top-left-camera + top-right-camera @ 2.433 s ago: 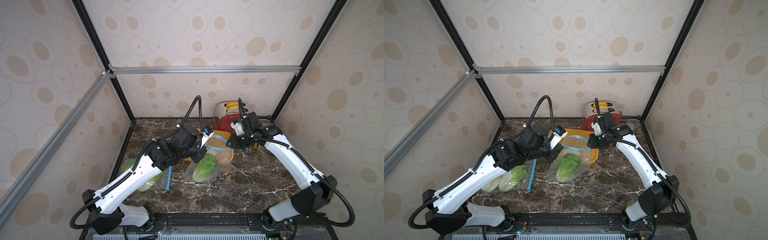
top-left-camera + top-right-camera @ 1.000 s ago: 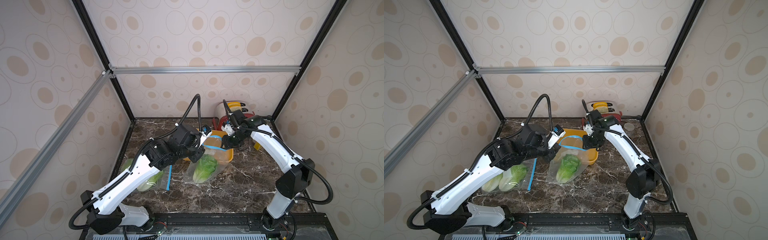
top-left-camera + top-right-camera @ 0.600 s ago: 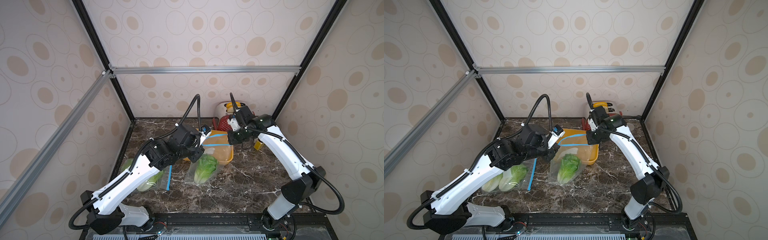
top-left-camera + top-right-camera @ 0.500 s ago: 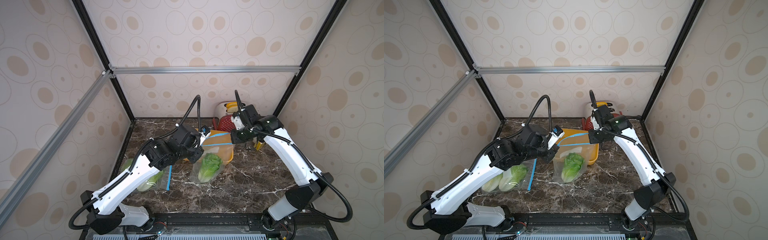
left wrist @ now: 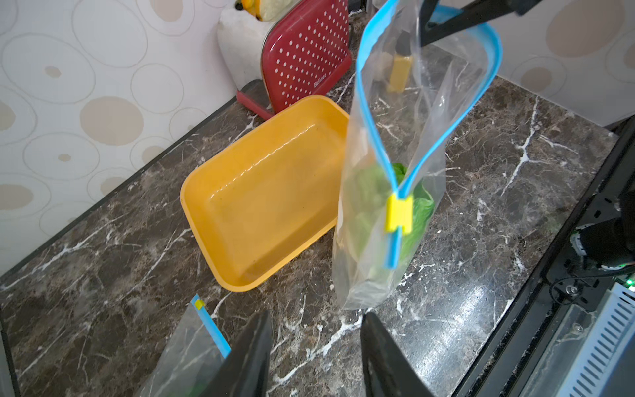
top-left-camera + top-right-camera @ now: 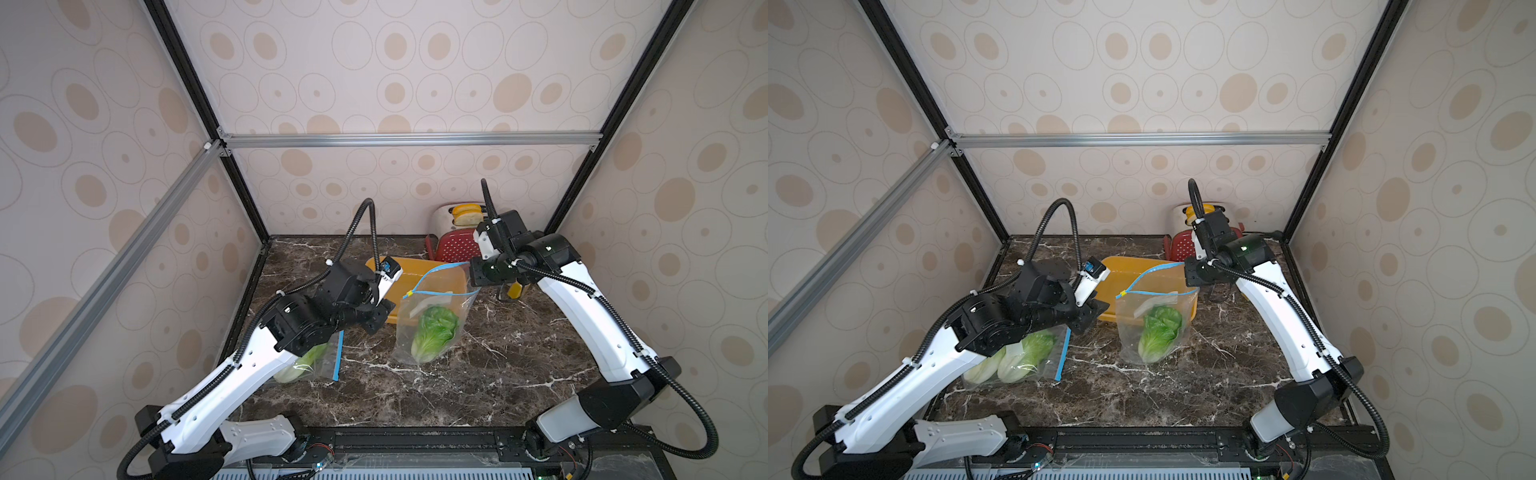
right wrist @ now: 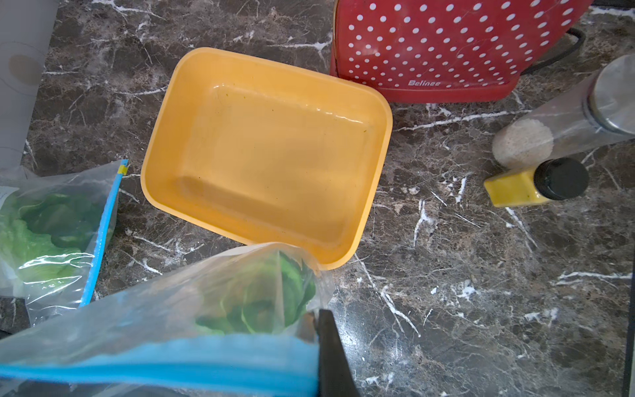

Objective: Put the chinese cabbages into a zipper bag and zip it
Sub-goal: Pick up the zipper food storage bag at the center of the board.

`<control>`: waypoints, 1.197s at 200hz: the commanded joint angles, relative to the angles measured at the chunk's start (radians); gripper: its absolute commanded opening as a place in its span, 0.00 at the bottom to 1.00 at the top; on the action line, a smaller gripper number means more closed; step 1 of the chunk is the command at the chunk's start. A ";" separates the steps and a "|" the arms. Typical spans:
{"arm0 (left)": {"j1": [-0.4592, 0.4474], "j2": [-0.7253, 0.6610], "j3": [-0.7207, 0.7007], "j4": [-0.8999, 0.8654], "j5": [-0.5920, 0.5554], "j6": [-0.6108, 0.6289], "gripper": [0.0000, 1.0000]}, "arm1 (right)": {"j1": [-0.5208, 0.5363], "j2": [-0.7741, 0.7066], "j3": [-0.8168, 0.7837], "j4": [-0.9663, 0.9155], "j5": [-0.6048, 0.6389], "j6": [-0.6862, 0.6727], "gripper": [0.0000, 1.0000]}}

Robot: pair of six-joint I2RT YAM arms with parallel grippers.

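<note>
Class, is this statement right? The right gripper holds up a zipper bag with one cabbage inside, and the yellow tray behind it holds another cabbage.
Not quite: the yellow tray is empty, as the right wrist view shows. The rest stands: the right gripper holds up the zipper bag with one cabbage inside.

Beside the orange-yellow tray (image 7: 264, 158), the red toaster (image 7: 429, 41) is dotted white; the clear zipper bag (image 5: 371, 192) is edged in blue.
</note>
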 commanded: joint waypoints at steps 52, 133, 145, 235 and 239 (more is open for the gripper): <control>0.021 0.009 -0.168 0.386 0.257 0.079 0.47 | -0.006 -0.039 -0.007 0.017 -0.042 0.029 0.01; 0.039 0.003 -0.203 0.453 0.266 0.076 0.00 | -0.019 -0.085 -0.024 0.051 -0.053 -0.012 0.13; 0.040 0.004 -0.187 0.427 0.274 0.086 0.00 | -0.019 -0.100 -0.010 0.063 -0.074 -0.048 0.17; 0.051 0.023 -0.010 0.202 0.428 0.188 0.00 | 0.028 -0.183 0.000 0.289 -0.847 -0.537 0.49; 0.051 0.026 -0.004 0.200 0.428 0.188 0.00 | 0.029 -0.178 0.004 0.293 -0.861 -0.545 0.49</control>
